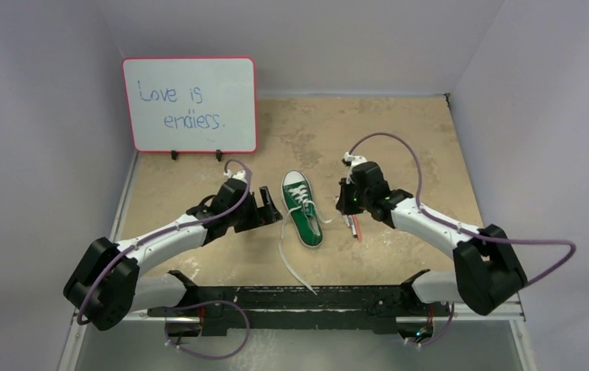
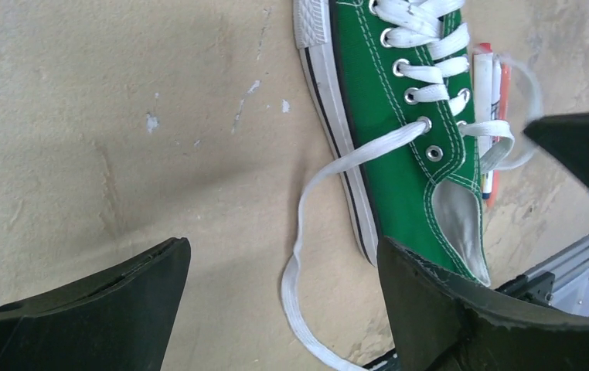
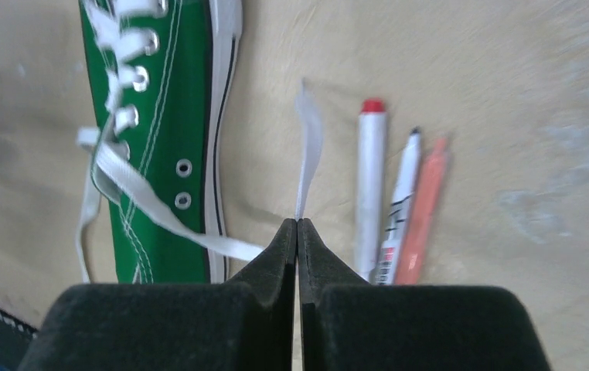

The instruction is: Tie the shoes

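The green shoe (image 1: 301, 210) lies in the middle of the table, its white toe cap pointing away from me and its laces untied. My left gripper (image 1: 270, 207) hovers open just left of it. In the left wrist view its fingers straddle the shoe's left lace (image 2: 307, 255), which trails loose over the table beside the shoe (image 2: 400, 116); the left gripper (image 2: 282, 247) holds nothing. My right gripper (image 3: 297, 222) is shut on the right lace (image 3: 308, 147), whose end sticks out past the fingertips, right of the shoe (image 3: 160, 116).
Three pens (image 3: 400, 201) lie side by side on the table just right of the shoe, under my right gripper (image 1: 347, 202). A whiteboard (image 1: 189, 104) stands at the back left. A black rail (image 1: 299, 297) runs along the near edge.
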{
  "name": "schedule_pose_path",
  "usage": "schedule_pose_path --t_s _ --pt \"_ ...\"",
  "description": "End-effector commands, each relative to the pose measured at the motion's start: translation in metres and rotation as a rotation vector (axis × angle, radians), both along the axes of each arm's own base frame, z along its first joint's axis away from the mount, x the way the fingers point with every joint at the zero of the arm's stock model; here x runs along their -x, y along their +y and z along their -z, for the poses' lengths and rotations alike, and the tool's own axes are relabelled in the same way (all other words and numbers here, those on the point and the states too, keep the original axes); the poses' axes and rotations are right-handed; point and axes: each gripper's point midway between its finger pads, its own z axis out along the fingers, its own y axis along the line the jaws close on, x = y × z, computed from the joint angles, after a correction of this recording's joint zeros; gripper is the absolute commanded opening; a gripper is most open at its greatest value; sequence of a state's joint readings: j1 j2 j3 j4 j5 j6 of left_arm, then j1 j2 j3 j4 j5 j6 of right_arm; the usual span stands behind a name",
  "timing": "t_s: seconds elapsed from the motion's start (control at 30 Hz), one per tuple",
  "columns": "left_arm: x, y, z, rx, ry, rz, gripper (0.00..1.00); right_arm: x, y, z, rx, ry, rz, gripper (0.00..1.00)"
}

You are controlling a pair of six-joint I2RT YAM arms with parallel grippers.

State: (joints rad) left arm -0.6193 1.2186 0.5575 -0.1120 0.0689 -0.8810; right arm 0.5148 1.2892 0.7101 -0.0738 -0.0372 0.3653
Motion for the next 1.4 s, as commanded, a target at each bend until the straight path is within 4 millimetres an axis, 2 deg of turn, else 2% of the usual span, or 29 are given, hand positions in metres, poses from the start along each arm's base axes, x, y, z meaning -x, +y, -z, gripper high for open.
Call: schedule_pose_path --t_s 0.0,0.1,0.23,0.37,0.5,0.63,0.8,0.87,0.9,0.93,1.07,1.17,1.27,1.37 --pt "0.006 0.005 0.003 -0.028 0.025 -0.009 0.92 0.023 0.038 0.015 -0.059 0.057 -0.139 0.00" --pt "0.022 0.008 0.021 -0.149 0.072 0.023 0.96 0.029 0.052 0.021 -0.101 0.081 -0.136 0.00" --pt "0.034 0.005 0.030 -0.281 0.066 0.045 0.94 0.041 0.070 0.020 -0.237 0.113 -0.160 0.00" --pt "0.039 0.007 0.038 -0.385 0.054 0.060 0.90 0.048 0.066 0.018 -0.260 0.132 -0.128 0.00" --pt "0.044 -0.009 0.042 -0.392 0.045 0.102 0.85 0.048 0.062 0.018 -0.232 0.114 -0.139 0.00" --pt "0.051 -0.020 0.048 -0.421 0.034 0.127 0.80 0.051 0.068 0.022 -0.271 0.123 -0.155 0.00" --pt "0.055 -0.027 0.055 -0.462 0.027 0.120 0.78 0.057 0.073 0.029 -0.310 0.149 -0.168 0.00" --pt "0.055 -0.029 0.058 -0.475 0.019 0.116 0.66 0.058 0.075 0.032 -0.319 0.160 -0.174 0.00" --pt "0.055 -0.029 0.059 -0.483 0.019 0.116 0.54 0.059 0.076 0.033 -0.323 0.167 -0.178 0.00" --pt "0.056 -0.029 0.062 -0.499 0.019 0.120 0.48 0.060 0.077 0.035 -0.324 0.174 -0.181 0.00" --pt "0.058 -0.030 0.068 -0.555 0.008 0.132 0.32 0.063 0.081 0.034 -0.344 0.176 -0.192 0.00" --pt "0.057 -0.021 0.071 -0.589 0.000 0.111 0.23 0.065 0.083 0.034 -0.355 0.183 -0.196 0.00" --pt "0.050 -0.009 0.065 -0.644 -0.031 0.086 0.09 0.069 0.086 0.034 -0.379 0.192 -0.196 0.00" --pt "0.039 0.000 0.060 -0.661 -0.038 0.054 0.00 0.072 0.086 0.034 -0.405 0.197 -0.187 0.00"
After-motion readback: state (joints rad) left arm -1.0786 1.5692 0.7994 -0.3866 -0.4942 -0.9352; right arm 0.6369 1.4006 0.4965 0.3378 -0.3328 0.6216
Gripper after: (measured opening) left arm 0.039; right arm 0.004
